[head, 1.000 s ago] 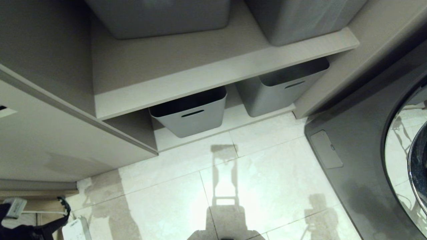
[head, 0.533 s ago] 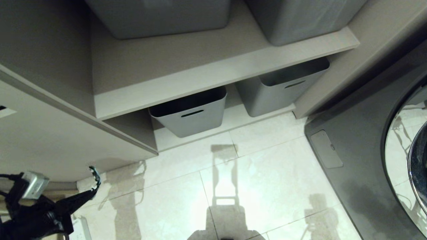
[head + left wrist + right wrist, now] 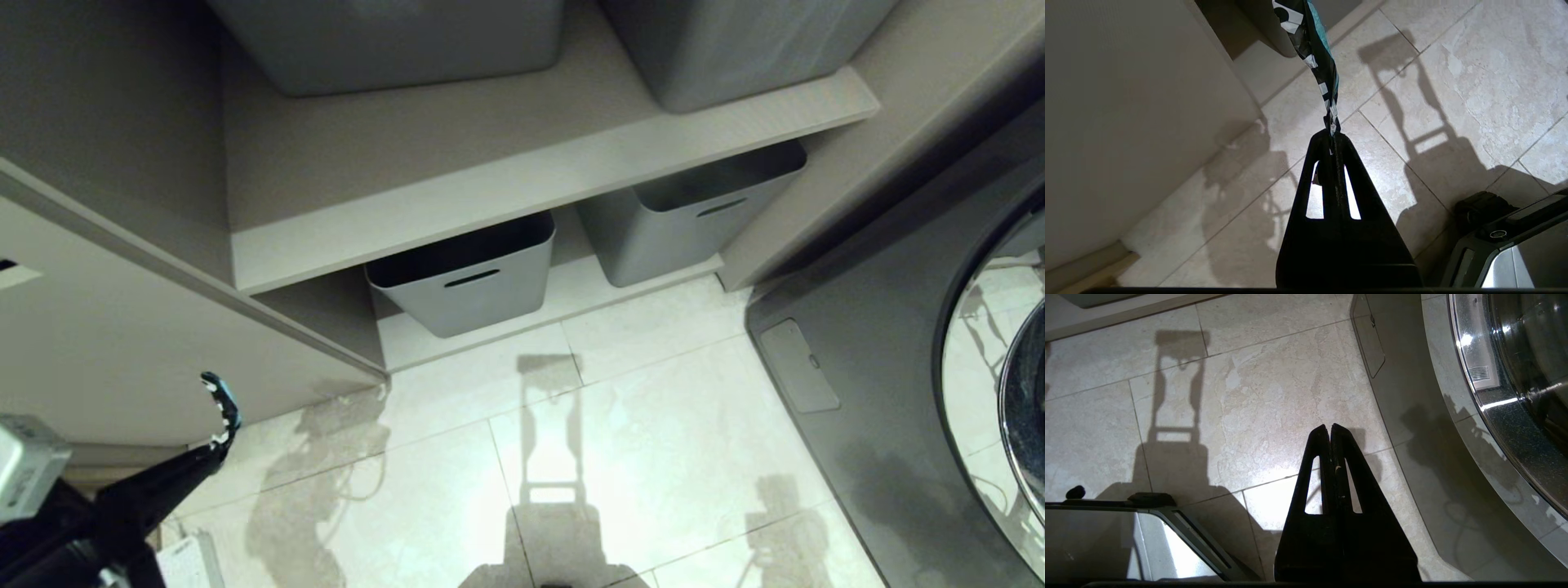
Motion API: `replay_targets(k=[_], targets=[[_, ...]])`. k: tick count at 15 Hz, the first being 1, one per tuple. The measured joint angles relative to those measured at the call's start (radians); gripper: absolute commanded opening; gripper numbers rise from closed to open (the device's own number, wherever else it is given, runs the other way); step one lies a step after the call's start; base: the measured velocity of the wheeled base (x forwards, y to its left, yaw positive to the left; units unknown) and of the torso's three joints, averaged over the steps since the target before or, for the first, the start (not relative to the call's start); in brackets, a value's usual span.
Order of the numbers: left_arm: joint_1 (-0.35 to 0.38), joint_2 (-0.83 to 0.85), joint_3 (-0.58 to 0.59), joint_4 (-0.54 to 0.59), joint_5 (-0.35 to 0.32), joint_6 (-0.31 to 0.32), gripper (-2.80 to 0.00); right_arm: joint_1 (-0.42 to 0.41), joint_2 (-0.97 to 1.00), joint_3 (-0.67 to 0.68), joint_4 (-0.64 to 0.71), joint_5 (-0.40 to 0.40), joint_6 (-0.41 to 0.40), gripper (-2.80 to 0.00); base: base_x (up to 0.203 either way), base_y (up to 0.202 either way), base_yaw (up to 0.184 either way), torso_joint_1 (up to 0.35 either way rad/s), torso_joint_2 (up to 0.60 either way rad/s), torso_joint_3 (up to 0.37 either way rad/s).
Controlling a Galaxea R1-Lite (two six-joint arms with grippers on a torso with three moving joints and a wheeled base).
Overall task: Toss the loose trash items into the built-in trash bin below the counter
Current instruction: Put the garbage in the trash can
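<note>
The left gripper has its fingers pressed together on the edge of a turquoise scrap, which sticks out from the tips as a thin curled strip; its long axis runs on in line with the fingers. In the head view the same scrap pokes up just in front of the beige cabinet panel at the lower left, near it but apart. The bin flap itself is hard to make out here; a dark slot at the panel's far left edge may belong to it. If so, the opening lies up and to the left of the fingers, so the left arm is the nearer. The right gripper hangs shut and empty over the floor tiles, beside the washer.
</note>
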Motion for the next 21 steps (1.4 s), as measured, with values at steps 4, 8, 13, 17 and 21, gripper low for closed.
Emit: replay_targets(k=[4,8,13,17,21], targets=[[-0.099,-0.397,-0.038,0.446,0.199,-0.023,-2.8,0.0,0.0,0.0,0.0,0.0,0.0,-2.8,0.0,0.0,0.0,0.0,0.0,0.0],[-0.126,-0.646,0.076,0.616,0.315,-0.134,-2.8,0.0,0.0,0.0,0.0,0.0,0.0,-2.8,0.0,0.0,0.0,0.0,0.0,0.0],[-0.091,-0.703,0.099,0.696,0.354,-0.321,-2.8,0.0,0.0,0.0,0.0,0.0,0.0,-2.8,0.0,0.0,0.0,0.0,0.0,0.0],[0.039,-0.743,0.097,0.737,0.318,-0.289,-2.8,0.0,0.0,0.0,0.0,0.0,0.0,-2.8,0.0,0.0,0.0,0.0,0.0,0.0],[0.042,-0.908,0.114,0.76,0.24,-0.217,-2.8,0.0,0.0,0.0,0.0,0.0,0.0,-2.8,0.0,0.0,0.0,0.0,0.0,0.0]])
